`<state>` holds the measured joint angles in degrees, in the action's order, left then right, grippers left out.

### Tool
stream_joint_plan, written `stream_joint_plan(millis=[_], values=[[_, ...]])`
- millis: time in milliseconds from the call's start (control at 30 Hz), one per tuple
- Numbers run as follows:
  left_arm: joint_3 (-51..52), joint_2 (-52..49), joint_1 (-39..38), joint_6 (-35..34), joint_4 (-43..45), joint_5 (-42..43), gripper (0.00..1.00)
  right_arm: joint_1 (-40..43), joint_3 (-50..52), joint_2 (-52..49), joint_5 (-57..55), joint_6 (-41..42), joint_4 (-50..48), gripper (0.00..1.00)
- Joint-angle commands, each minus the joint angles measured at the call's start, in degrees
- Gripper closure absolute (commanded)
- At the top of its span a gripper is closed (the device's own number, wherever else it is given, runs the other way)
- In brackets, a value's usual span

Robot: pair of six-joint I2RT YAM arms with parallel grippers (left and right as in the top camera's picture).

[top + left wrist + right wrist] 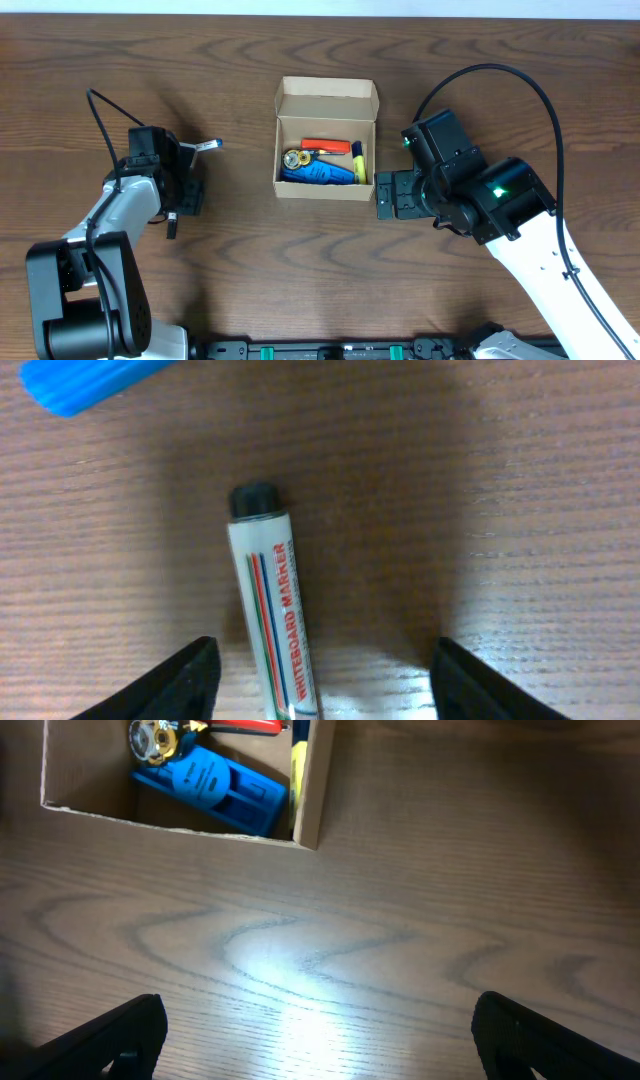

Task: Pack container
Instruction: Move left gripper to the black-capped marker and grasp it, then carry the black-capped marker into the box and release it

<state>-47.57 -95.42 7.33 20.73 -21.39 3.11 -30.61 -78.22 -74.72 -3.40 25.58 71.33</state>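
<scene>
The container [326,100] is an open tan cardboard box at the table's middle, with its flap lid up at the back. Inside lie a blue item [320,173], an orange-red item [325,144], a yellow item [357,152] and a gold round piece [294,158]. The box corner also shows in the right wrist view [312,795]. My left gripper [330,685] is open around a white whiteboard marker [272,610] lying on the table; it is left of the box in the overhead view [184,150]. My right gripper [320,1040] is open and empty, just right of the box's front corner [390,195].
A blue ribbed piece [90,380] lies on the wood just beyond the marker's black end; in the overhead view it shows as a blue tip [215,144]. A black cable [500,75] arcs over the right arm. The brown wooden table [300,260] surrounds the box.
</scene>
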Motion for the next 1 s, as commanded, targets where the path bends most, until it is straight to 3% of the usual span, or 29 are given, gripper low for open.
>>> stream_joint_plan(millis=[0, 100, 433, 567, 767, 967], values=[[0.2, -2.1, 0.7, -0.6, 0.5, -0.6, 0.36, -0.2, -0.4, 0.5, -0.2, -0.6, 0.1, 0.01], [0.2, -3.6, 1.1, -0.6, 0.6, -0.5, 0.39, -0.2, -0.4, 0.5, -0.2, -0.6, 0.1, 0.01], [0.0, -4.2, 1.2, -4.1, 1.6, -0.6, 0.84, -0.2, -0.4, 0.5, -0.2, -0.6, 0.1, 0.01], [-1.3, -4.0, 1.2, -6.4, -0.1, -0.8, 0.94, -0.2, -0.4, 0.5, -0.2, -0.6, 0.1, 0.01], [-9.8, -1.9, 0.7, -12.9, -8.1, 0.7, 0.94, -0.2, -0.4, 0.5, -0.2, -0.6, 0.1, 0.01], [-25.1, 2.4, -3.6, -12.4, -18.6, 8.1, 0.94, -0.2, -0.4, 0.5, -0.2, -0.6, 0.1, 0.01]])
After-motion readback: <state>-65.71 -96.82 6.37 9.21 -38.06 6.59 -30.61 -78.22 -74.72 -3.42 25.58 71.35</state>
